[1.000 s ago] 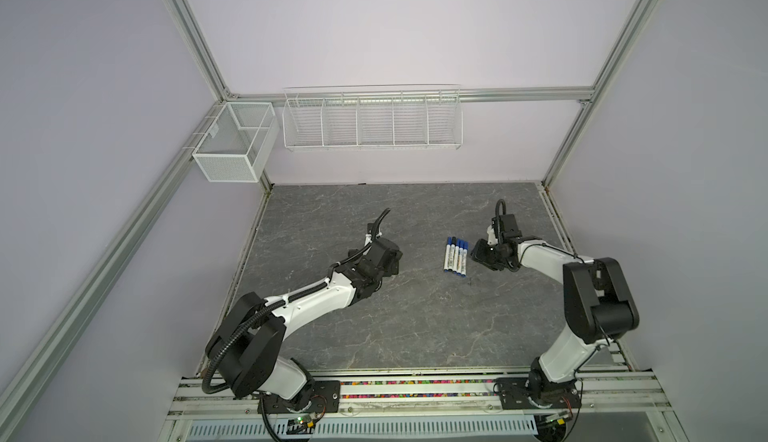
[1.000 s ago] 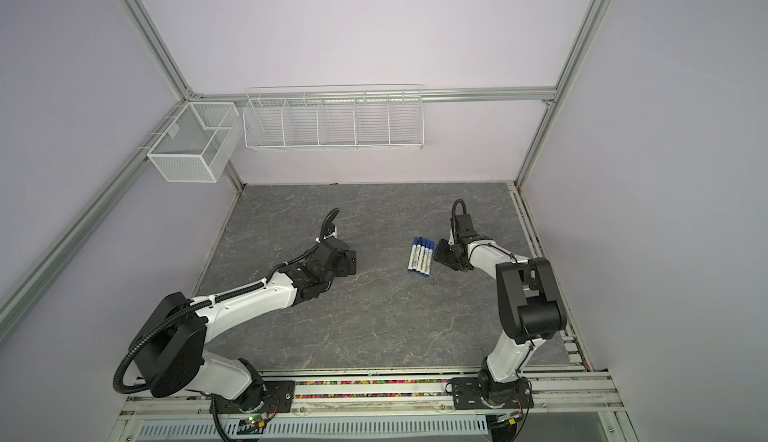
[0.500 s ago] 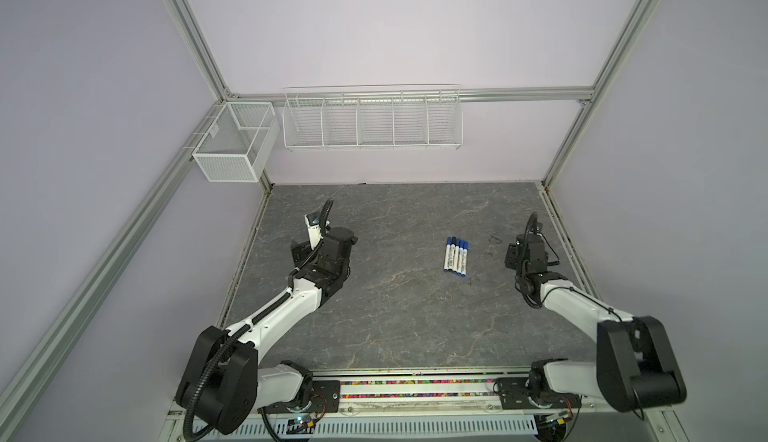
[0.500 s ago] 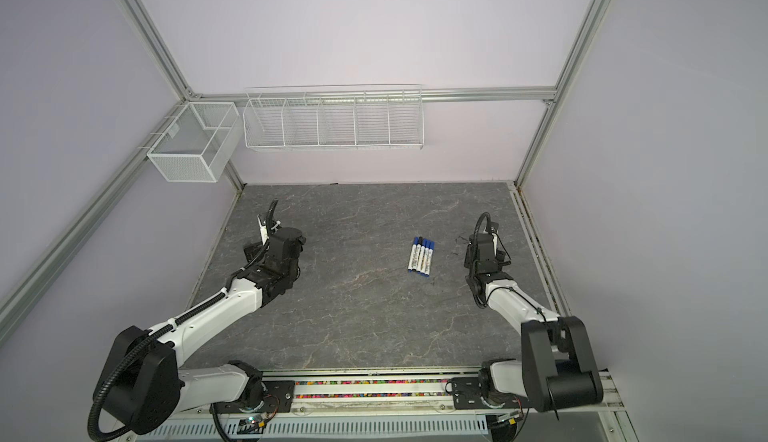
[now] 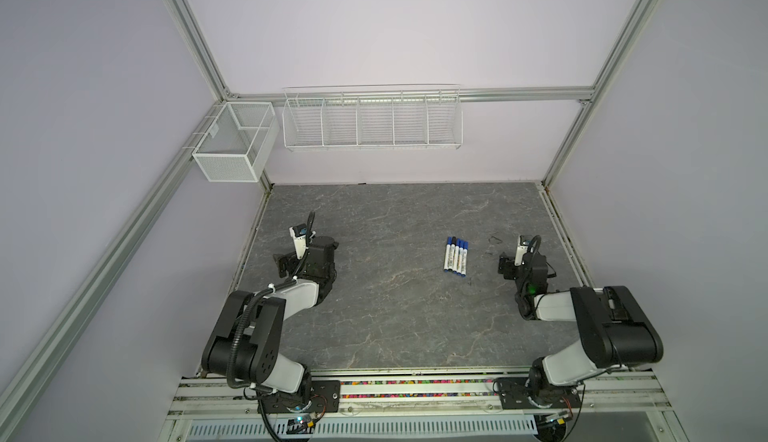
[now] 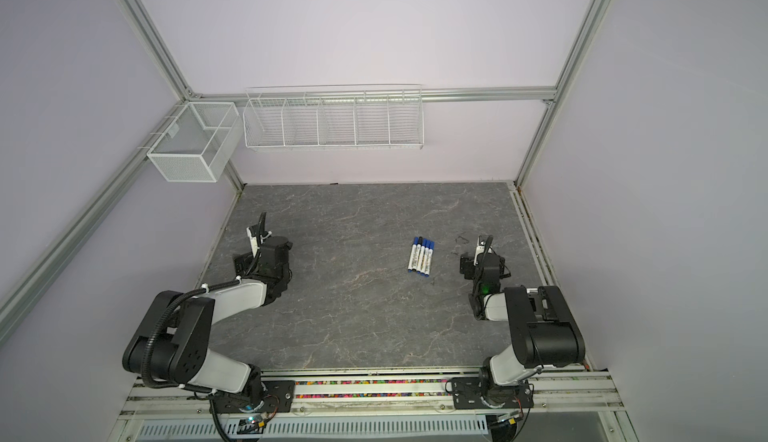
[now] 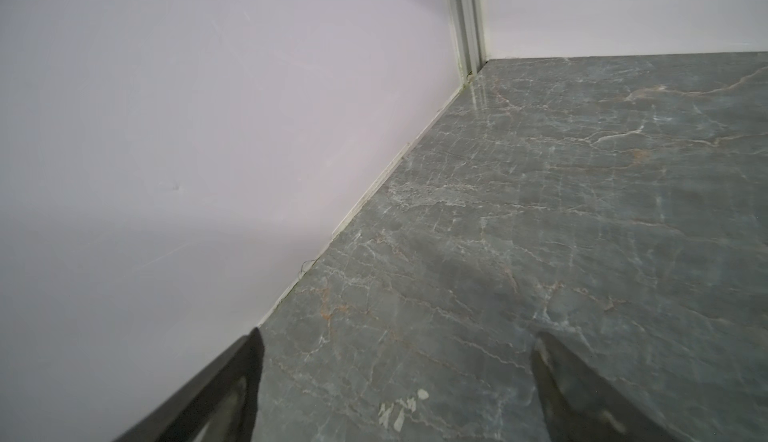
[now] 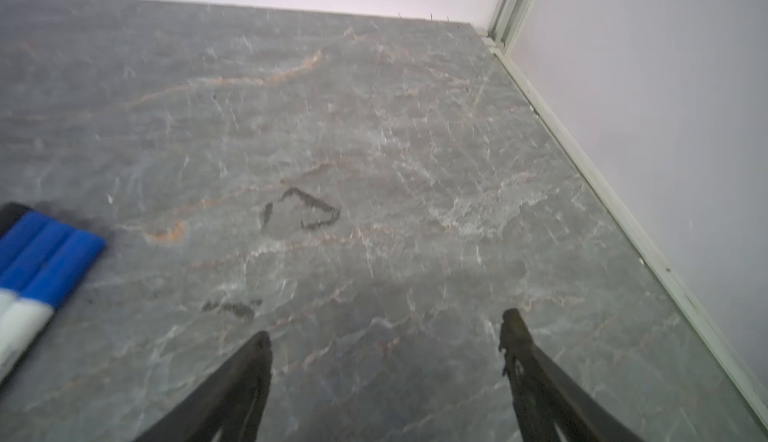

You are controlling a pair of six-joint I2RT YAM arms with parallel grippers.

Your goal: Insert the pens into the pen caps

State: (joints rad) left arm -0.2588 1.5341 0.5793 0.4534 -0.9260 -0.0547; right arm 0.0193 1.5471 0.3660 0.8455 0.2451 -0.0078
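Note:
Several white pens [image 5: 455, 260] [image 6: 420, 262] lie side by side in a tight row on the dark marbled table [image 5: 395, 315], right of centre. Each wears one of the pen caps [image 5: 460, 246] at its far end, most of them blue and one black [image 5: 453, 239]. The right wrist view catches the blue caps [image 8: 45, 253] and white barrels [image 8: 16, 323] at its edge. My right gripper [image 5: 505, 267] [image 8: 386, 325] hovers open and empty to the right of the row. My left gripper [image 5: 286, 264] [image 7: 399, 336] is open and empty near the left wall, far from the pens.
Dark pen scribbles [image 5: 494, 238] [image 8: 303, 211] mark the table between the row and the right gripper. A white wire basket [image 5: 372, 120] hangs on the back wall and a mesh box [image 5: 232, 145] on the left wall. The side walls [image 7: 166, 170] [image 8: 665, 128] stand close to each gripper.
Both arms have drawn back from the middle, the left toward the left wall and the right away from the pens. The right jaws have spread wider. The pens have stayed put.

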